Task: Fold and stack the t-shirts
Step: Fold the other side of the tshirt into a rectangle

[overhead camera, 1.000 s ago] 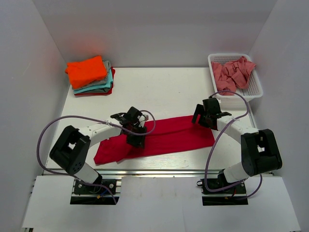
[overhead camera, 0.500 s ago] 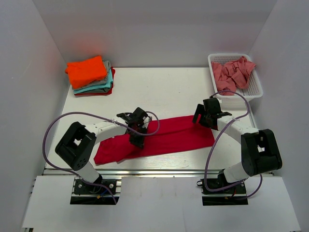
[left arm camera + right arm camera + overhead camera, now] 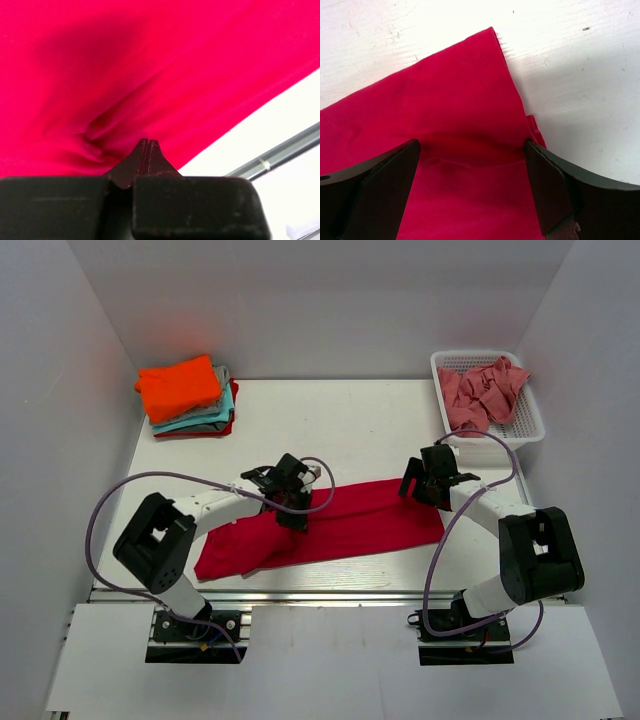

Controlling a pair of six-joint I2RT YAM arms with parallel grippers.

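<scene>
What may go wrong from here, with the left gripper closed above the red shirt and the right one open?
1. The left gripper is shut on nothing, just above the crimson t-shirt; the cloth may slip out on lifting.
2. The right gripper stands open over the shirt's corner; if only the left pulls, the shirt may drag and bunch.

bright even light, soft shadows, crimson t-shirt (image 3: 160,65) blurred close-up

The crimson t-shirt (image 3: 370,520) lies long and flat near the front of the bench (image 3: 350,430), puckered in the middle. An orange t-shirt (image 3: 178,387) tops a folded pile of 4 at the far left. Pink t-shirts (image 3: 485,388) lie crumpled at the far right.
</scene>
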